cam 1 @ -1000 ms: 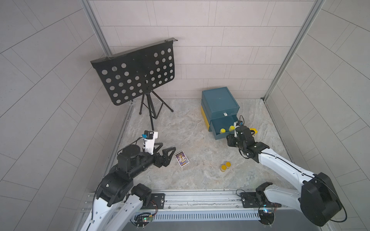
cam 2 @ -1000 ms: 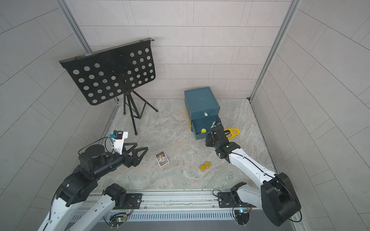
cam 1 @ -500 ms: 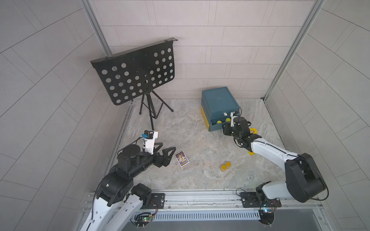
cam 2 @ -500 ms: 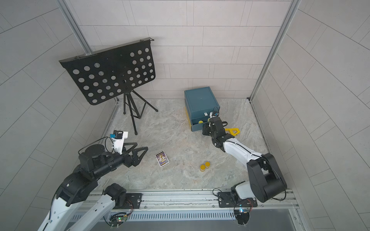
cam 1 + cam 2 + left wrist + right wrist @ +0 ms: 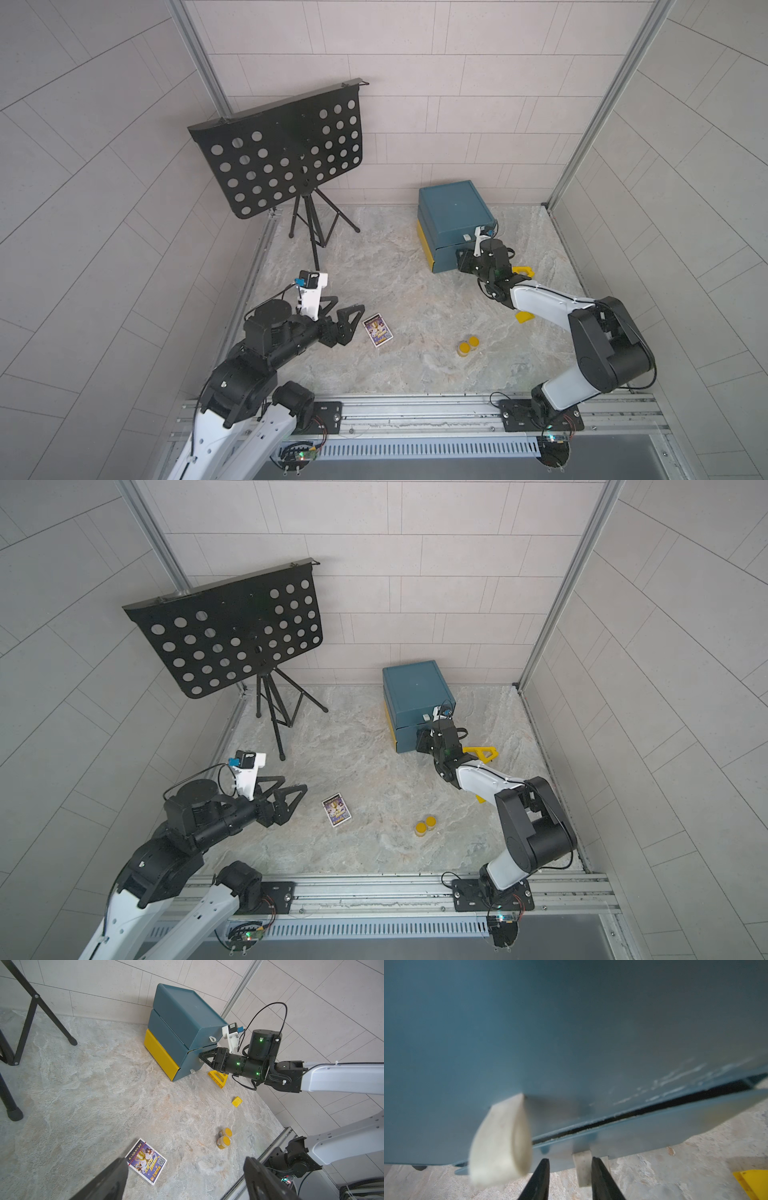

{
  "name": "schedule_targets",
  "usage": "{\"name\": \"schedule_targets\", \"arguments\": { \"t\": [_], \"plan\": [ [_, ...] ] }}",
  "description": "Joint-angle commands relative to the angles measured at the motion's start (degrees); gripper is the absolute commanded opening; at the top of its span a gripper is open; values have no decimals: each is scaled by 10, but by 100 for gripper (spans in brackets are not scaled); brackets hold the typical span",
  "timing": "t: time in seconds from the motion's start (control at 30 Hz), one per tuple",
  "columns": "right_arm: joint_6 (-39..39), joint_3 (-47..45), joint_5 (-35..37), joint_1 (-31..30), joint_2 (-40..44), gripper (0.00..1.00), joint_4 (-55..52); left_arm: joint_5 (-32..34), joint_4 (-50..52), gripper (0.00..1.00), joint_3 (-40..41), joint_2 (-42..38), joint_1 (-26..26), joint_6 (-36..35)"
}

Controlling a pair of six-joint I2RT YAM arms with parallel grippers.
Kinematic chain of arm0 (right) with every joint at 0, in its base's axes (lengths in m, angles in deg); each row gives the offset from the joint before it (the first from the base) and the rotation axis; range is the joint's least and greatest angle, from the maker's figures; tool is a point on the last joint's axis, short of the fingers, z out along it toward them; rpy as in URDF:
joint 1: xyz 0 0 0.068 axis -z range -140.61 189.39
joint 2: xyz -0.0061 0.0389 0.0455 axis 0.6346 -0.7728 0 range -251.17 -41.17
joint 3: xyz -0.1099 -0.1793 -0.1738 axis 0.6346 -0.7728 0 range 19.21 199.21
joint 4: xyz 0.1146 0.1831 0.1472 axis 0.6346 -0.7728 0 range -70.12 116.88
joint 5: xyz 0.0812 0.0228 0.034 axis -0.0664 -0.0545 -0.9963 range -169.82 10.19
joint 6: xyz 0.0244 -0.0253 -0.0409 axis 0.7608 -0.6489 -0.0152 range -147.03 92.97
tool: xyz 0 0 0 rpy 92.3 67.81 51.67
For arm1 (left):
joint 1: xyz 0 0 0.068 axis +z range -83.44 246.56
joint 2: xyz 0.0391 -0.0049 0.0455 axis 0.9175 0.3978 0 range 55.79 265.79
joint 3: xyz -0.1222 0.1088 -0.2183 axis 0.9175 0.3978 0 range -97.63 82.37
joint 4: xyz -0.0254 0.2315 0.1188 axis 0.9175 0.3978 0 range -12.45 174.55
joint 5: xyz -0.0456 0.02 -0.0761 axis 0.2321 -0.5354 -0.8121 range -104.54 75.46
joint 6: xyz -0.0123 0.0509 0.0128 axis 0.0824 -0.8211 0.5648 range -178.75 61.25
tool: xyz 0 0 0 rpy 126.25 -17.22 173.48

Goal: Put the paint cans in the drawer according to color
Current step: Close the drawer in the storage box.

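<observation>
Two paint cans [image 5: 468,345] with orange-amber lids stand together on the stone floor, also in a top view [image 5: 424,826] and the left wrist view [image 5: 224,1139]. The teal drawer unit [image 5: 453,208] [image 5: 415,688] [image 5: 182,1016] sits at the back right with its drawers pushed in; any cans inside are hidden. My right gripper [image 5: 459,259] [image 5: 417,742] [image 5: 200,1057] [image 5: 570,1159] is at a lower drawer front, jaws apart, with a white handle tab [image 5: 581,1164] between its fingers and touching one. My left gripper [image 5: 350,303] [image 5: 295,782] [image 5: 185,1159] hangs open and empty at the left.
A black perforated music stand [image 5: 282,153] on a tripod fills the back left. A printed card [image 5: 377,330] lies in front of the left gripper. A yellow triangular piece [image 5: 521,272] and a small yellow block [image 5: 524,316] lie by the right arm. Walls close three sides.
The right gripper has pushed the open drawer in towards the unit until shut; the yellow-lidded cans seen inside it are now hidden. The left arm has not moved.
</observation>
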Motion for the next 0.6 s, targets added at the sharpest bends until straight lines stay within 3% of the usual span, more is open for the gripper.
{"name": "schedule_targets", "arguments": {
  "t": [0.0, 0.23, 0.37, 0.57],
  "plan": [
    [15, 3, -7, -1, -8, 39, 37, -3, -13, 94, 2, 0, 4, -2],
    [37, -4, -2, 0, -12, 39, 52, -2, -13, 94, 2, 0, 3, -3],
    [57, -34, 11, -1, 31, 39, 33, -2, -13, 94, 1, -1, 4, -3],
    [167, -105, -31, 40, 67, 37, 37, -5, -14, 94, 2, -2, 5, -1]
  ]
}}
